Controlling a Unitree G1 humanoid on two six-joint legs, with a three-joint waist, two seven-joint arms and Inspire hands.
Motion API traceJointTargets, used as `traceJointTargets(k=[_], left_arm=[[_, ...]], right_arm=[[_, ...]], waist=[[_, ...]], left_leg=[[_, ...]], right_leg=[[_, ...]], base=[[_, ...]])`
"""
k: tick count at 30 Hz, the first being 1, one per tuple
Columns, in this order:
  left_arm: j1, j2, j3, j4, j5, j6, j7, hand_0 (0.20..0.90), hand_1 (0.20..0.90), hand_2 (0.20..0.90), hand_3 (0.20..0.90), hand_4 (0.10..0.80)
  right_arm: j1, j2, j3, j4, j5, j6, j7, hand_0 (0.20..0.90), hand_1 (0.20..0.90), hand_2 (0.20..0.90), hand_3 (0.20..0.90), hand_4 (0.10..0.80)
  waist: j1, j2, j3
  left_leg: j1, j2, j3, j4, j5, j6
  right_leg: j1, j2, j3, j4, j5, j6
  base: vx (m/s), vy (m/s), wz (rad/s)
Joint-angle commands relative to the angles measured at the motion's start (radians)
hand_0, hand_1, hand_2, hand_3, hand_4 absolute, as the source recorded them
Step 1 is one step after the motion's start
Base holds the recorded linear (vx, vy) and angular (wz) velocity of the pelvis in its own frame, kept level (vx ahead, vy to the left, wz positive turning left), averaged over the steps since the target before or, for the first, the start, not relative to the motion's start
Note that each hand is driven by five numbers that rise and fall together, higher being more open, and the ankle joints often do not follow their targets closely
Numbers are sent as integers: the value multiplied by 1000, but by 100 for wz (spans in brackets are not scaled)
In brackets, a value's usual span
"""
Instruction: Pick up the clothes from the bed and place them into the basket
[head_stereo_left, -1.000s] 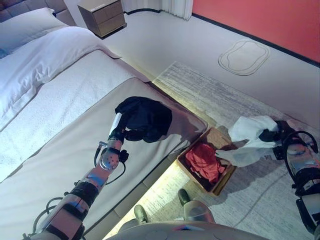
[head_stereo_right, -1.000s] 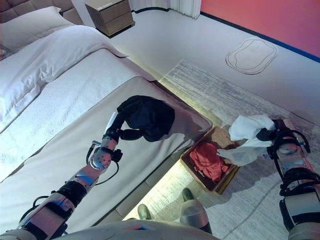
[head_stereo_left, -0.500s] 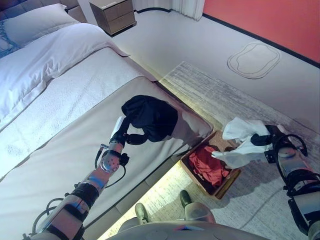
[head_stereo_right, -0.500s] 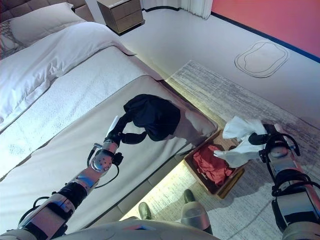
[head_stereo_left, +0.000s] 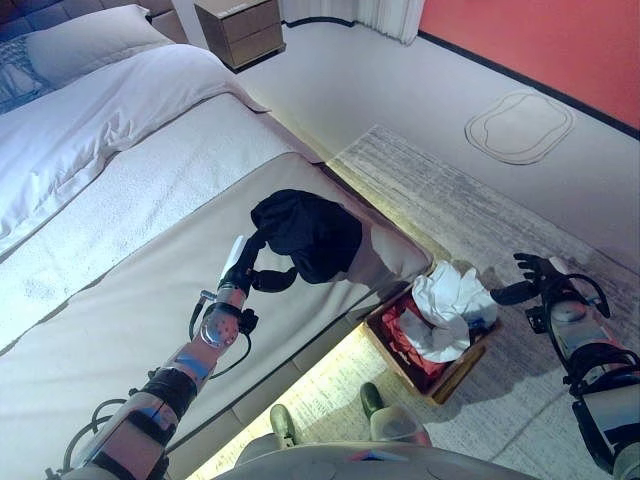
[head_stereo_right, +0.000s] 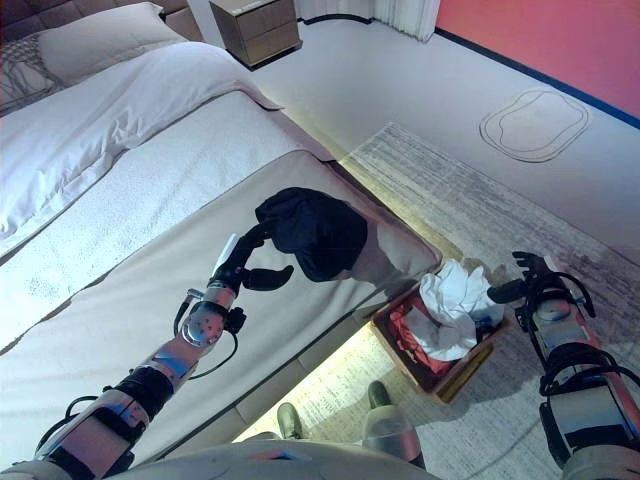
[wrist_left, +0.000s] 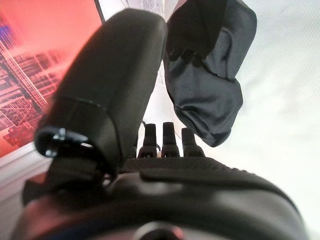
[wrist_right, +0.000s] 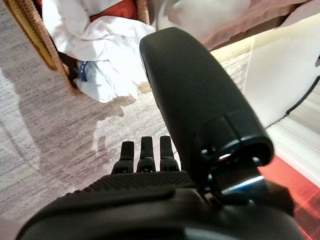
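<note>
I see the left robot hand (head_stereo_left: 252, 271) above the bed (head_stereo_left: 120, 300), fingers spread and near the dark garment (head_stereo_left: 308, 233) without touching it. The white garment (head_stereo_left: 447, 308) lies atop a red one (head_stereo_left: 395, 330) in the wicker basket (head_stereo_left: 448, 370); my right robot hand (head_stereo_left: 535, 277) hangs empty, fingers loose, beside it

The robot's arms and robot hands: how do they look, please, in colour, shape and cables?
Both arms are silver-grey segments with black bands and joints. A round metallic wrist disc shows on the left arm, with thin black cables looping beside it. The left robot hand and right robot hand are dark, with slim fingers and a bulky rounded thumb.
</note>
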Motion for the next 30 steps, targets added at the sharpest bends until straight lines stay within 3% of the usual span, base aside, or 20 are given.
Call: traceJointTargets(k=[1,10,20,24,30], left_arm=[[-53,18,24,-3,3,-70,41,900,900,900,900,800],[-22,27,43,-32,-7,-88,87,900,900,900,900,800],[22,51,61,-131,-29,-130,34,900,900,900,900,800],[-5,71,54,-164,-60,-172,31,900,900,900,900,800],[-15,102,45,-269,-73,-196,50,900,900,900,900,800]], right_arm=[[-64,-49,1,44,6,-37,-50,900,900,900,900,800],[-253,-62,111,-126,-76,-6,-176,900,900,900,900,800],[-422,-65,199,-113,-59,-3,-109,900,900,900,900,800],[-588,-82,281,-12,-52,-15,-76,900,900,900,900,800],[-692,-79,347,67,-33,-20,-65,900,900,900,900,800]], waist=[[50,-33,-78],[122,-46,-67],[227,-44,-34],[282,-24,43],[344,17,182]], left_leg=[[47,-16,-40,25,-158,6],[24,-23,-114,54,-155,-1],[-45,-33,-209,99,-139,-11],[-160,-61,-257,200,-148,-12],[-326,-102,-305,411,-186,-1]], right_leg=[[-53,6,-24,54,-35,7],[-35,-2,-93,84,-71,-15],[-44,-18,-218,176,-144,-52],[-127,-43,-280,271,-190,-79],[-252,-88,-334,509,-269,-115]], base=[[44,-12,17],[40,9,17],[67,16,31],[-119,25,43],[-105,9,39]])
